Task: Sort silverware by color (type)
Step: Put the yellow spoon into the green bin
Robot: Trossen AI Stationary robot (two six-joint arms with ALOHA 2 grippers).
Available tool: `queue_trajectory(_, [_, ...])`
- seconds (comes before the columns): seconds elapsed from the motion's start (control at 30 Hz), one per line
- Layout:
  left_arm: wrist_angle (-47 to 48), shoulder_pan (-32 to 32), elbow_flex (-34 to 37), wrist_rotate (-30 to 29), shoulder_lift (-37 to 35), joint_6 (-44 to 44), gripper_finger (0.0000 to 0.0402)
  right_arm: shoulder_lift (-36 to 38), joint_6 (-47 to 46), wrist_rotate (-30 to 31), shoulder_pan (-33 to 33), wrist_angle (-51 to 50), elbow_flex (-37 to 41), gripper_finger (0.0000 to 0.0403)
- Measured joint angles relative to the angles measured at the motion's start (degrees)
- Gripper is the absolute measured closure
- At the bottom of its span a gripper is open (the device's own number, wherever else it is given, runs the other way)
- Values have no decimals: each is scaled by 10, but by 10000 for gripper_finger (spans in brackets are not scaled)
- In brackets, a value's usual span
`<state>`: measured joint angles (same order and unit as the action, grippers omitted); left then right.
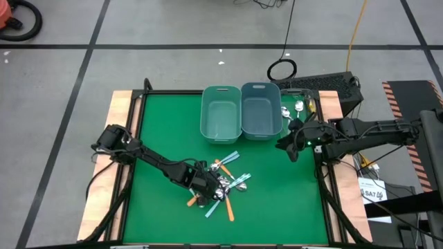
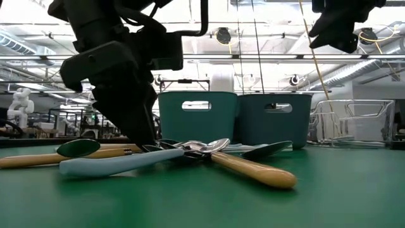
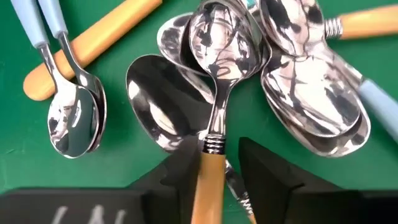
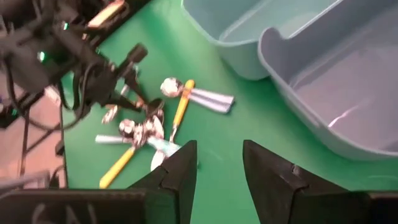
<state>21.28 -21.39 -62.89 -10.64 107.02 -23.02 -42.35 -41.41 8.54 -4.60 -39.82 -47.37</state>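
Your left gripper [image 1: 210, 185] is down in the pile of spoons [image 1: 225, 185] near the front middle of the green surface [image 1: 166, 131]. In the left wrist view its two dark fingers [image 3: 264, 171] sit on either side of an orange-handled spoon [image 3: 211, 149], just below the metal collar, with the handle running between them. They are partly closed around the handle, but you cannot tell whether they grip it yet. That spoon lies on top of several other shiny bowls; two light blue-handled spoons [image 3: 59, 81] lie beside an orange handle off to one side.

Your right gripper [image 1: 289, 146] hangs above the surface, just beside the darker of the two bins [image 1: 260, 111], which stand side by side at the back. Its fingers [image 4: 180, 171] are apart and hold nothing. A few more spoons [image 1: 294, 109] lie in a wire basket to the right of the bins.
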Motion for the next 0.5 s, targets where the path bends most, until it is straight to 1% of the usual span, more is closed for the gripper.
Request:
queue_trajectory(0.1, [10,0,0,6,0,21,311,0,-20,17,0,12,0,277])
queue_trajectory(0.27, [27,0,-1,31,-2,48,344,0,-49,21,0,37,0,277])
queue_trajectory(0.5, [62,3,-1,47,-11,90,346,0,-88,21,0,54,0,277])
